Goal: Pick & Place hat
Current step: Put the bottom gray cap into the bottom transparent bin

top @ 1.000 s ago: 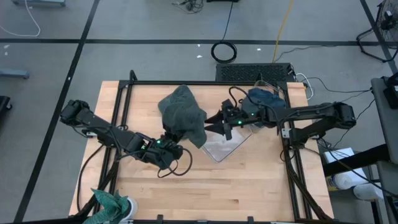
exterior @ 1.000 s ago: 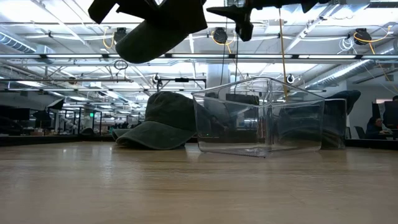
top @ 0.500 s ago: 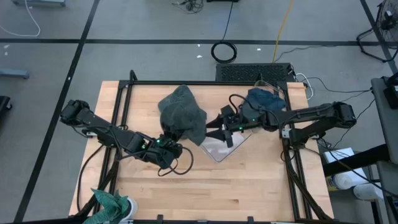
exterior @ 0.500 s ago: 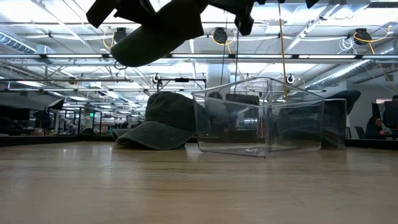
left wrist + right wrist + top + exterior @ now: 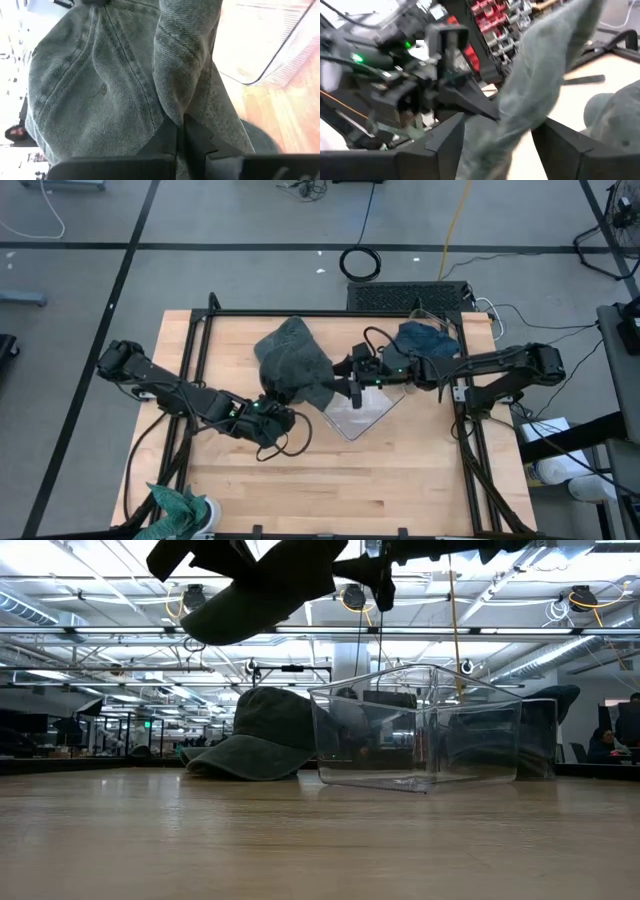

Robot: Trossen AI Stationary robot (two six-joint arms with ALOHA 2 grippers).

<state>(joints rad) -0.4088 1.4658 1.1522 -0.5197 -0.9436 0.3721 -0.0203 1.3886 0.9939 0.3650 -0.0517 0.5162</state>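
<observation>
My left gripper (image 5: 278,402) is shut on a dark green hat (image 5: 305,375), which hangs high over the table (image 5: 260,585). A second green hat (image 5: 255,735) rests on the tabletop under it, partly hidden in the high view (image 5: 283,338). My right gripper (image 5: 352,380) reaches in level from the table's right and is open. Its two fingers stand on either side of the held hat's edge (image 5: 530,95). A clear plastic container (image 5: 362,412) sits on the table below that gripper. My left gripper pinches a fold of the hat's cloth near its rim (image 5: 175,112) between its two fingers. The fingers come from the table's near left, slanting slightly down. The hat is lifted clear of the table, its crown (image 5: 95,85) spread beyond the fingers. My right gripper: whether its fingers (image 5: 452,135) touch the hat cannot be told.
A blue hat (image 5: 425,335) lies at the table's far right, behind the container (image 5: 415,725). A teal cloth thing (image 5: 178,505) sits at the near left corner. Bare wood (image 5: 380,480) spreads along the near side. A black frame (image 5: 200,330) borders the table.
My right gripper has rolled a little about its own line beside the held hat and stays open. The hat stays lifted in my left gripper.
</observation>
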